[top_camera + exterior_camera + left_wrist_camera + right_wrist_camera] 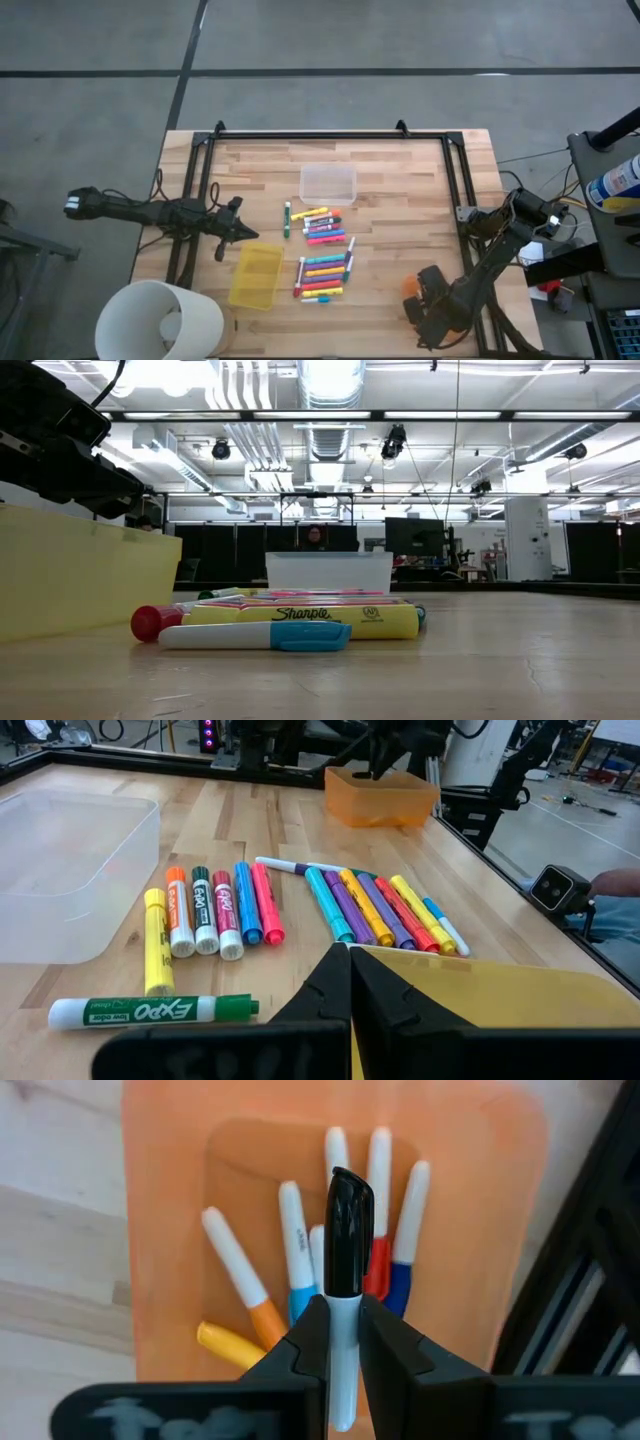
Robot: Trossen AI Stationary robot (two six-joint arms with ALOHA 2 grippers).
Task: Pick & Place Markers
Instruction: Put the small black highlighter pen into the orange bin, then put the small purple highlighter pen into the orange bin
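Observation:
Loose markers lie in two rows mid-table (320, 252), seen up close in the left wrist view (300, 910), with a green-capped white one (150, 1011) lying apart from them. My left gripper (238, 232) (349, 982) is shut and empty, hovering by the yellow bin's (255, 276) far edge. My right gripper (428, 292) (344, 1318) hangs over the orange bin (170, 1230) (410, 285) near the table's right near corner, shut on a black-capped white marker (349, 1220). Several white markers (290, 1240) lie inside that bin. My right gripper pinches the black-capped marker between its two fingers on the white barrel (344, 1308), just behind the cap. The marker lies across the fingers, with the cap sticking out on the wrist camera's side. It is lifted clear of the markers below.
A clear bin (328, 183) (60, 870) sits beyond the markers toward the far edge. A black frame (330, 135) runs along the table's far, left and right sides. A white cylinder (160, 320) stands at the near left corner. Bare wood lies between the markers and the orange bin.

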